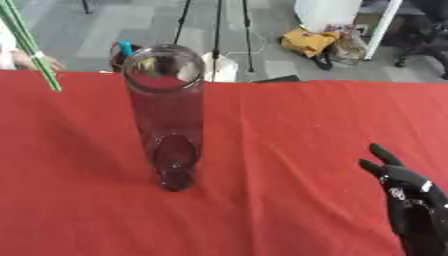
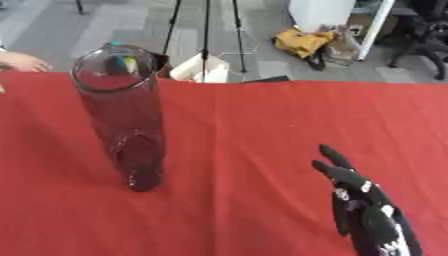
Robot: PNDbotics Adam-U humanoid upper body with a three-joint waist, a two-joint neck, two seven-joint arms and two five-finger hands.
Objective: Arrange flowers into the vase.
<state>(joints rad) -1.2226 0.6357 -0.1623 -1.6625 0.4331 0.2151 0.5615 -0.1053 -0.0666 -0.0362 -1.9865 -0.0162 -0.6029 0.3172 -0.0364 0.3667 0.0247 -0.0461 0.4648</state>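
A tall clear glass vase [image 1: 166, 117] stands upright on the red tablecloth [image 1: 289, 130], left of centre, with nothing inside it. Green flower stems [image 1: 29, 44] slant down from the top left corner in the left eye view, ending just above the cloth's far left edge; the blooms are out of view. A person's bare hand [image 2: 22, 62] shows at the far left edge beside the stems. My right hand [image 1: 411, 200] rests at the lower right, black, with straight fingers pointing up, well right of the vase. My left hand shows in neither view.
Beyond the table's far edge is a grey floor with tripod legs [image 1: 216, 30], a yellow bag [image 1: 308, 41] and a white cabinet [image 1: 328, 12]. A paper bag [image 2: 199, 70] stands right behind the vase.
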